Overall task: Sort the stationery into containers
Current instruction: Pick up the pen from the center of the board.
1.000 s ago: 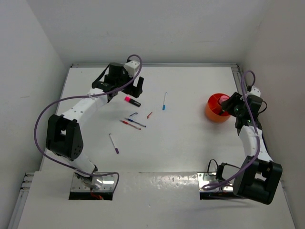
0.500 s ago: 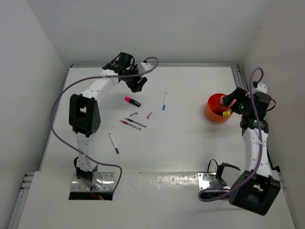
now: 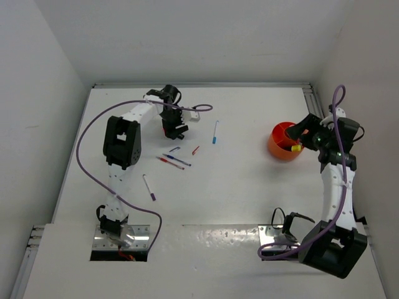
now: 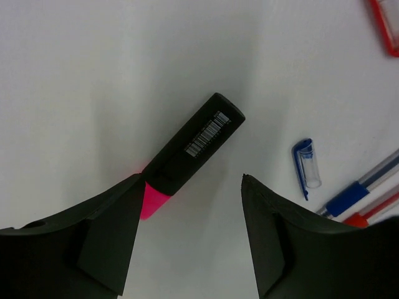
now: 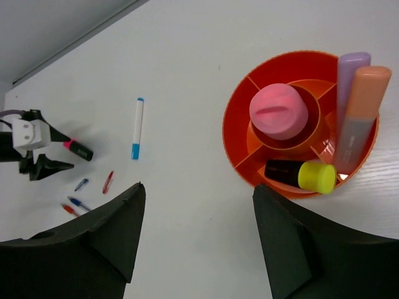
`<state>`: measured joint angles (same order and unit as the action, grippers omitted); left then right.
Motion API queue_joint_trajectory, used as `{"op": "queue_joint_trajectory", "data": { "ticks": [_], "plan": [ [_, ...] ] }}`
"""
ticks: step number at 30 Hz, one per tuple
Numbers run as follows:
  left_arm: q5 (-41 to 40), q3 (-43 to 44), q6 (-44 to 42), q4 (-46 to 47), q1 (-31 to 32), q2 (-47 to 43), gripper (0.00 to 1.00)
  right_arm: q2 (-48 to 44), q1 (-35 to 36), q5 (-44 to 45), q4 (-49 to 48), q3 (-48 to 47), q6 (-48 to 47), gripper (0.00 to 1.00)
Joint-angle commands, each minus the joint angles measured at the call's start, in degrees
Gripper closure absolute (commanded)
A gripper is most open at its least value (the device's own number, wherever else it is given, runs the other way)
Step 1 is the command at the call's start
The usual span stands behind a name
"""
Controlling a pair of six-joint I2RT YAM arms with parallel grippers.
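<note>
Pink marker (image 4: 190, 149), pink at one end and black with a barcode label along the rest, lies flat on the white desk (image 4: 93, 75) between the spread fingers of the left tool (image 4: 191, 187). The right tool (image 5: 198, 190), likewise agape and empty, hovers near the orange bowl (image 5: 237, 112).

Surfaces as we note them. The table (image 4: 93, 75) is white, matt and smooth, with soft shadows and no glare. The pink marker (image 4: 193, 140) has a satin black plastic body with a paper-like barcode label, and its pink end looks glossier. The pen cap (image 4: 307, 167) is clear blue plastic. The fingers (image 4: 106, 249) of the left gripper (image 4: 192, 180) are matt black plastic, and those of the right gripper (image 5: 198, 187) look alike. The bowl (image 5: 232, 134) is smooth orange plastic with a mild sheen. The bottle cap (image 5: 278, 111) is pink and matt. The base plates (image 3: 140, 235) are bare, shiny metal.
</note>
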<state>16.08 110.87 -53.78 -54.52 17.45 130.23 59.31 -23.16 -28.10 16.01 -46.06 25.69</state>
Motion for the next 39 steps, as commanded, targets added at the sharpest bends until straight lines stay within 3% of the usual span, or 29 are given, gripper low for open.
{"op": "queue_joint_trajectory", "data": {
  "ticks": [1,7,11,13,17,23,26,28,30,32,34,37,39],
  "plan": [
    [-2.0,-3.8,-2.4,4.5,0.6,-2.4,0.30,0.4,0.0,-3.9,0.2,-2.2,0.3,0.31],
    [-3.6,-5.0,-2.6,8.6,2.8,0.0,0.32,1.2,0.2,-5.4,2.4,-3.4,-0.5,0.32],
    [-4.2,-5.0,-3.3,9.6,3.6,0.9,0.40,1.3,0.3,-6.4,3.5,-3.8,-0.8,0.33],
    [-4.4,-5.1,-3.6,9.8,3.7,1.3,0.47,1.2,0.3,-6.6,3.7,-3.6,-0.9,0.33],
    [-4.6,-4.9,-2.7,10.1,3.7,1.8,0.74,1.2,0.4,-7.8,3.9,-3.9,-0.8,0.35],
    [-0.7,-3.4,7.8,15.7,1.5,-3.3,0.95,1.6,3.6,-10.1,3.9,-5.9,1.2,0.35],
    [9.1,-4.9,21.1,26.4,-2.4,-13.1,1.00,2.8,6.0,-13.0,3.6,-7.5,6.2,0.35],
    [19.8,-14.2,27.7,41.2,-5.4,-24.2,1.00,5.4,7.9,-17.6,3.1,-8.2,10.1,0.35],
    [24.7,-25.1,31.4,56.2,-4.9,-35.2,1.00,7.2,9.8,-21.6,2.1,-7.6,16.5,0.35],
    [28.9,-28.2,26.1,56.8,-2.9,-43.3,1.00,10.1,11.5,-26.5,1.3,-6.8,21.1,0.36],
    [32.8,-30.2,21.8,50.6,0.6,-47.0,1.00,11.5,14.4,-29.3,-0.7,-6.3,23.5,0.37],
    [32.6,-35.0,24.2,49.8,5.2,-54.5,1.00,11.8,17.9,-31.7,-4.3,-5.8,26.9,0.36],
    [29.7,-41.1,29.4,57.2,8.6,-60.6,1.00,11.5,19.1,-33.2,-9.4,-4.0,32.2,0.34]
  ]
}}
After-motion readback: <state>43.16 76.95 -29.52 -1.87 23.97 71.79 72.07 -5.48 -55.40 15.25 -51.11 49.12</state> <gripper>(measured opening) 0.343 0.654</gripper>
